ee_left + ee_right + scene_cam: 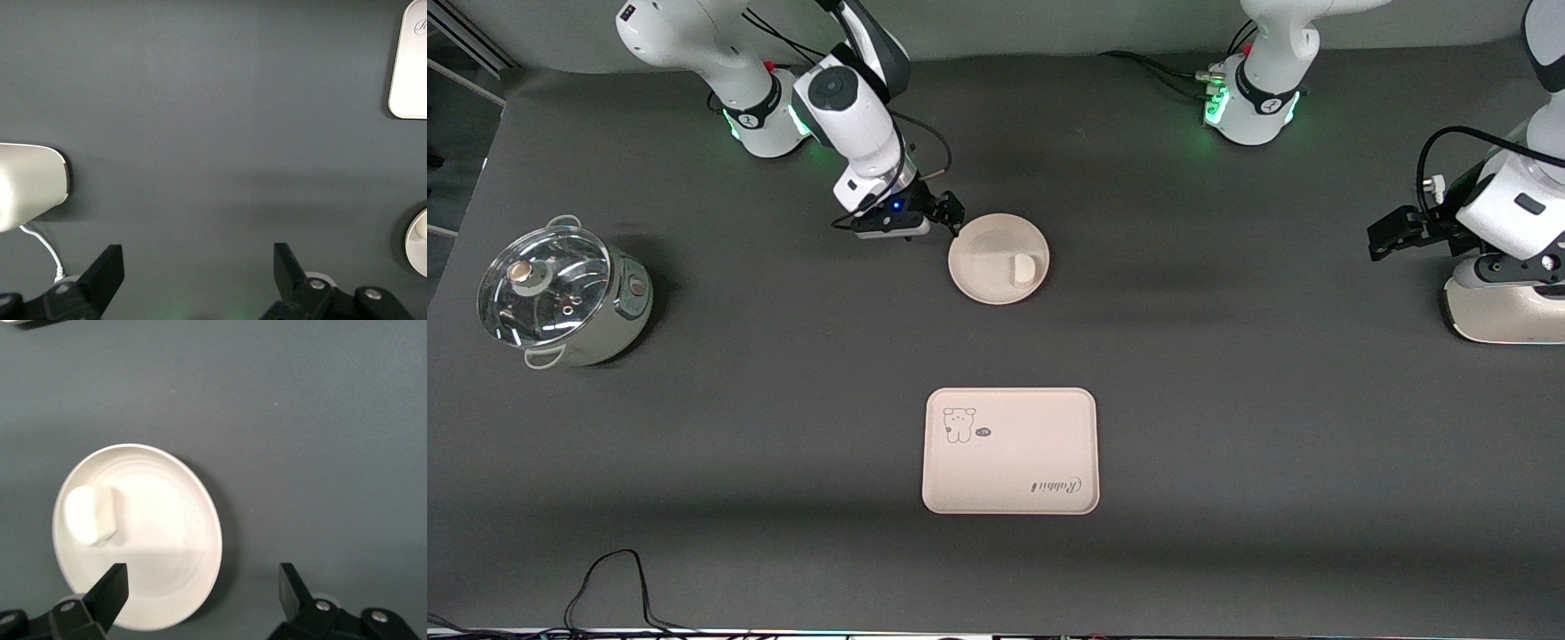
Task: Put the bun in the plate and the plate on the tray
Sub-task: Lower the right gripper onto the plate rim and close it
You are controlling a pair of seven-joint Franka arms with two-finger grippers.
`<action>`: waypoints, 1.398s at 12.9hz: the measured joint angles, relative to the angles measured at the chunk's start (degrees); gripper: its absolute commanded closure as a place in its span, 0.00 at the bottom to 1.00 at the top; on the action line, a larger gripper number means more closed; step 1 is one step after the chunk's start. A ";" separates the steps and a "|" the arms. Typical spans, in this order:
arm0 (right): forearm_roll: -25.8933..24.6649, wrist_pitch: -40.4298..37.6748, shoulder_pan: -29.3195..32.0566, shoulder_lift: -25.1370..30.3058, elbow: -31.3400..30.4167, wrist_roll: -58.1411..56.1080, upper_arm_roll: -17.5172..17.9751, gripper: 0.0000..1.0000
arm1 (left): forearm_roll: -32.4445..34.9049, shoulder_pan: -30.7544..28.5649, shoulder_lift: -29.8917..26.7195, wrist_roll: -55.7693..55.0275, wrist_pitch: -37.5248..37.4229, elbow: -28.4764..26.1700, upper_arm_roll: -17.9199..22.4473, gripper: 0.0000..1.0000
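Right pincer [951,213], fingers spread, hovers by the plate [983,280] rim; a shallow grab could spill the bun [1024,268]. Left pincer [1383,238] waits, spread.

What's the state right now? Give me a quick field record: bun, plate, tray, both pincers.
bun: lying in the plate, near its rim
plate: on the table, not on the tray, farther from the front camera than it
tray: bare, on the table
right pincer: open, over the plate's rim
left pincer: open, waiting at the left arm's end of the table
other: lidded pot at the right arm's end
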State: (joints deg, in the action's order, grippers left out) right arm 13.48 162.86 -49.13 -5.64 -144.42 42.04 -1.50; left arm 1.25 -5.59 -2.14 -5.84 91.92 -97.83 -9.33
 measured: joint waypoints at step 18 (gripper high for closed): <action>3.50 10.19 -2.07 -14.27 3.78 -0.24 1.61 0.75 | -0.03 0.00 0.09 0.20 0.04 0.11 -0.26 0.00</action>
State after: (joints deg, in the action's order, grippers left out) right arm 16.98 173.05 -51.20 -19.91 -140.64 41.80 0.11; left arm 1.22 -5.59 -2.05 -5.65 91.97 -97.72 -9.59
